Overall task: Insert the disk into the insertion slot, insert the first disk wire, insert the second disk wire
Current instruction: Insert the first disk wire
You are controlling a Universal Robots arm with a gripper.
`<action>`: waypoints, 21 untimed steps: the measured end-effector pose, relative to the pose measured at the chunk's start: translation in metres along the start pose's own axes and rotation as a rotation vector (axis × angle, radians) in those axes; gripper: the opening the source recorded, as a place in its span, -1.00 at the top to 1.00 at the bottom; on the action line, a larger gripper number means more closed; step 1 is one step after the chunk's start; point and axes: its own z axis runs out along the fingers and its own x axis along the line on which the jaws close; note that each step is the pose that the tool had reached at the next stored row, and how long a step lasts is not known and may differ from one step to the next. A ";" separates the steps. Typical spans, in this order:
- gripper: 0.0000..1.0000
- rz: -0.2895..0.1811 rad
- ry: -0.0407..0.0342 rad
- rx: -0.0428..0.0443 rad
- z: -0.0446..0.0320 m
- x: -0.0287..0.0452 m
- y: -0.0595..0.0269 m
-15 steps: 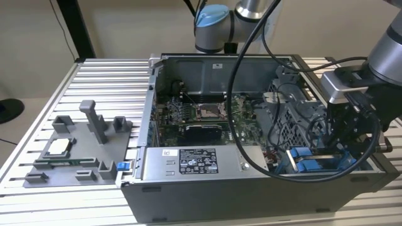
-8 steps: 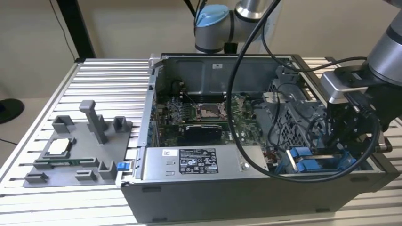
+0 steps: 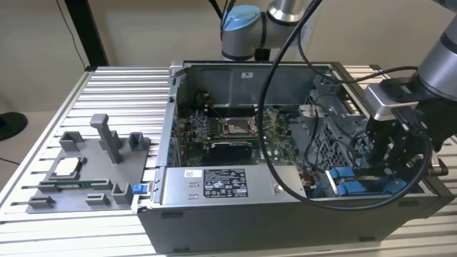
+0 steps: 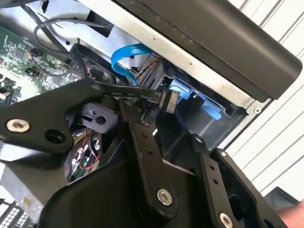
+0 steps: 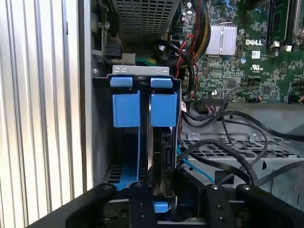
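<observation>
At the corner of the open case on the exterior view's right, we see the arm reaching down inside. The case stands on a slatted worktop. In the second wrist view the gripper has its jaws open by a flat black wire, just behind the wire's connector. The connector sticks out past the fingertips, near the blue latches, and we cannot tell whether it touches anything. A blue cable loops beyond it.

In the first wrist view the slot shows two blue tabs side by side. The disk stands edge-on inside the slot, in line with the tab nearer the motherboard. Loose black cables lie over a perforated grey plate beside the slot.

In the exterior view a labelled grey box sits along the case's near wall, next to the slot's blue pieces. A grey tray lies on the worktop towards the exterior view's left, apart from the case
</observation>
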 end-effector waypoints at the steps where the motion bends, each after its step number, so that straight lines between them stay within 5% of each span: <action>1: -1.00 0.000 0.0003 -0.0005 -0.0044 -0.0003 -0.0002; 11: -1.00 0.001 0.0005 -0.0057 -0.0458 -0.0031 -0.0020; 21: -1.00 0.000 0.0008 -0.0082 -0.0479 -0.0032 -0.0029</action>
